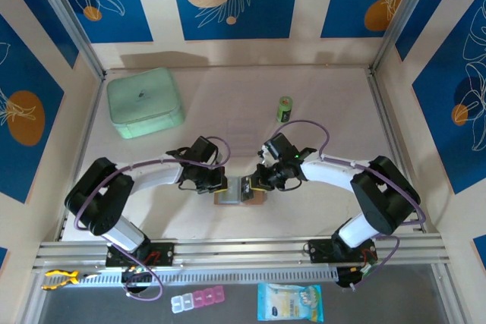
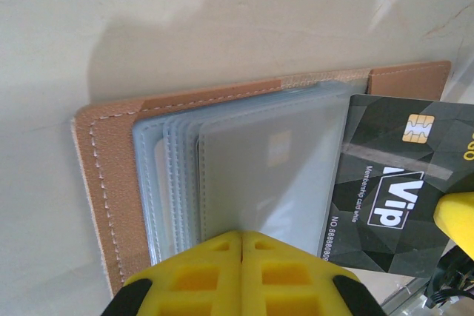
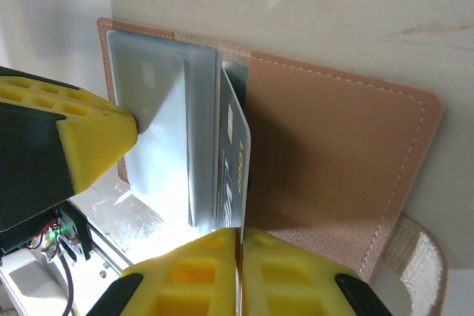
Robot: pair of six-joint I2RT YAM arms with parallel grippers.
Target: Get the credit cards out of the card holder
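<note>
The card holder [image 1: 228, 195] lies open on the table between both arms, tan [image 3: 333, 146] with a stack of clear grey-blue sleeves [image 2: 252, 175] inside. A dark credit card [image 2: 392, 183] with a gold chip and "VIP" print sticks out of the sleeves to the right. My right gripper [image 3: 238, 233] is shut on that card's edge [image 3: 235, 160], which stands on edge over the holder. My left gripper [image 2: 242, 236] is shut, its tip against the top sleeve. I cannot tell whether it pinches the plastic. One yellow left finger [image 3: 81, 138] appears in the right wrist view.
A mint-green case [image 1: 144, 102] sits at the back left and a small green cylinder [image 1: 284, 108] at the back centre. The metal rail [image 1: 243, 252] runs just near of the holder. A pill organiser [image 1: 197, 300] and a blue packet [image 1: 290, 301] lie below the rail.
</note>
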